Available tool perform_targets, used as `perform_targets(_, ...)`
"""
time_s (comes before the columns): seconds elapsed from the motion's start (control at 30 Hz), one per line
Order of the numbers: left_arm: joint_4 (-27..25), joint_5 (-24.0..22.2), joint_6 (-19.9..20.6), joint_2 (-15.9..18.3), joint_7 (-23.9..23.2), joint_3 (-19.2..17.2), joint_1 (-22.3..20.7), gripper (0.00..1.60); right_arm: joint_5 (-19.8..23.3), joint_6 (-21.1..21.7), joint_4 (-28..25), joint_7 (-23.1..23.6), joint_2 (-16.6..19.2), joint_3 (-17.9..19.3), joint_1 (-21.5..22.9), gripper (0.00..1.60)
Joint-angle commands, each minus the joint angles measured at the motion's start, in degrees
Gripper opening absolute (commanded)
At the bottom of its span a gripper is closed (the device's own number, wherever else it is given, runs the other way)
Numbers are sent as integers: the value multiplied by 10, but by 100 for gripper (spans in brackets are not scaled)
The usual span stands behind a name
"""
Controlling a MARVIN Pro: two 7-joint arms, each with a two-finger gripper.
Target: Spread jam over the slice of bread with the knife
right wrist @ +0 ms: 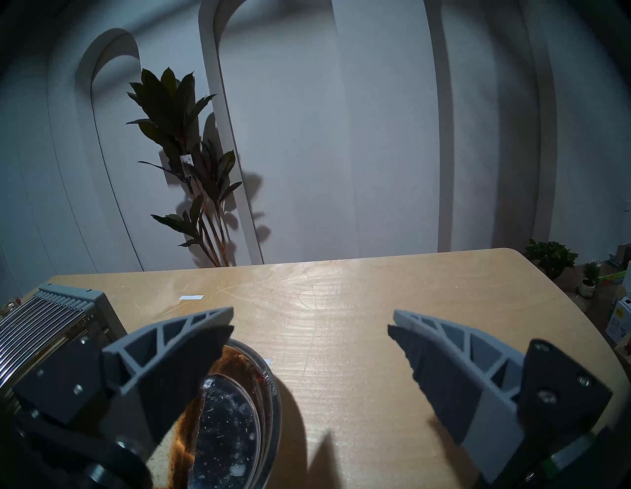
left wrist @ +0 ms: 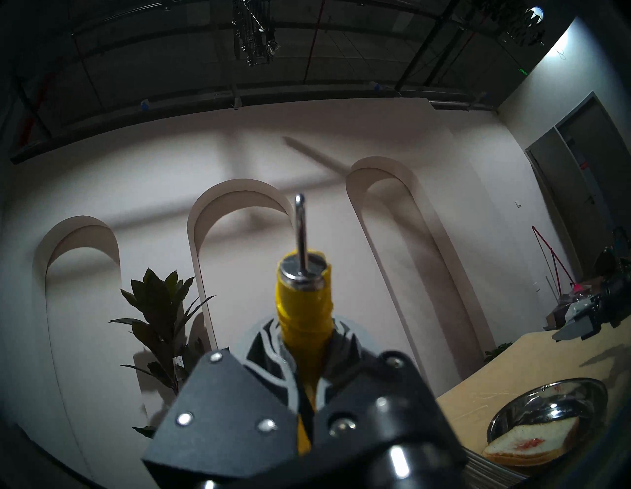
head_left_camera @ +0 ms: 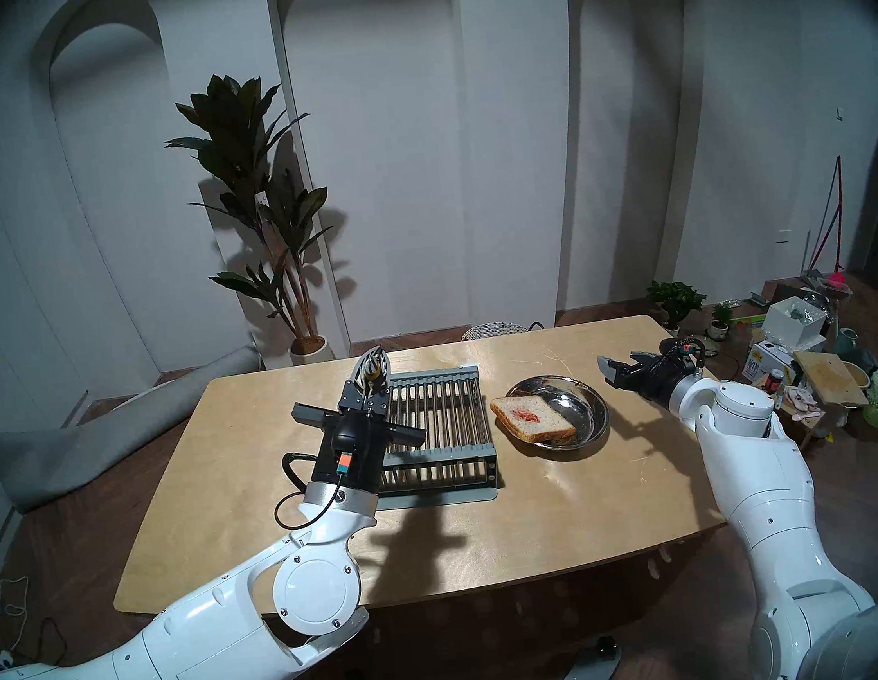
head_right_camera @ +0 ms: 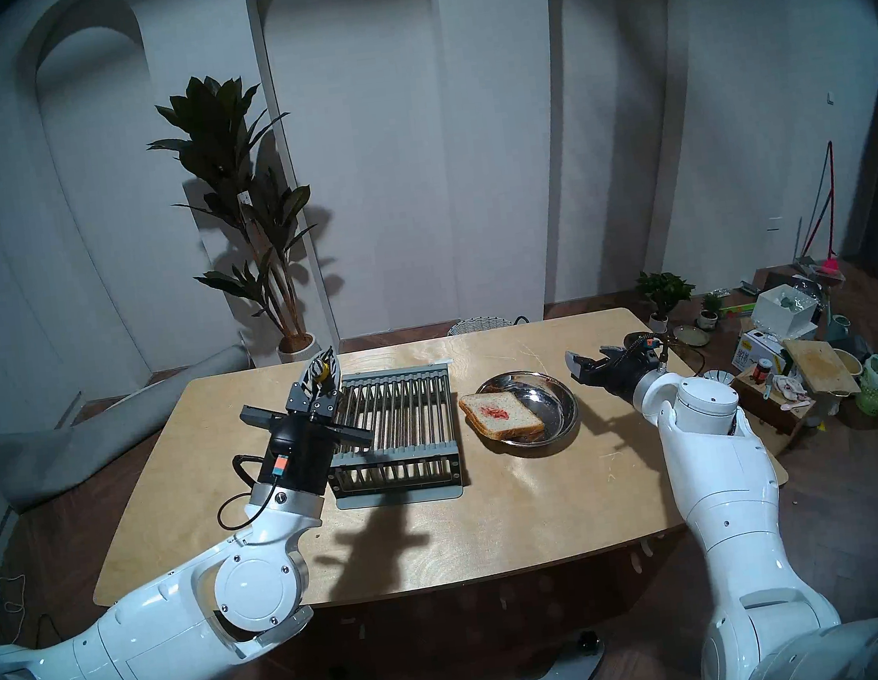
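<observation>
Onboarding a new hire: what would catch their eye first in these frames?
Probably the slice of bread with a red jam smear, lying in the metal dish right of the rack. Next, the left end effector shut on the yellow-handled knife, raised over the rack's far left corner.

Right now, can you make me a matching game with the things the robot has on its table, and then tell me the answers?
Things:
1. knife
2. slice of bread
3. right gripper
4. rack

Where or how:
A. lying in the shiny metal bowl, with a red smear of jam on top
B. open, with nothing between its fingers
C. grey, standing on the table between the left arm and the bowl
D. clamped by its yellow handle in the left gripper

Pairs: 1-D, 2-A, 3-B, 4-C
</observation>
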Motion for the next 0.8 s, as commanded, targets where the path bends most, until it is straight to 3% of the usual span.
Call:
perform_targets(0.0, -1, -2, -11, -14, -10, -2, -17, 0, 2, -6, -16, -1, 0, 3, 4, 160)
perform_targets(0.77, 42, -16, -13, -37, -43, 2, -22, 0, 0, -5, -24, 0, -1, 7, -5, 160)
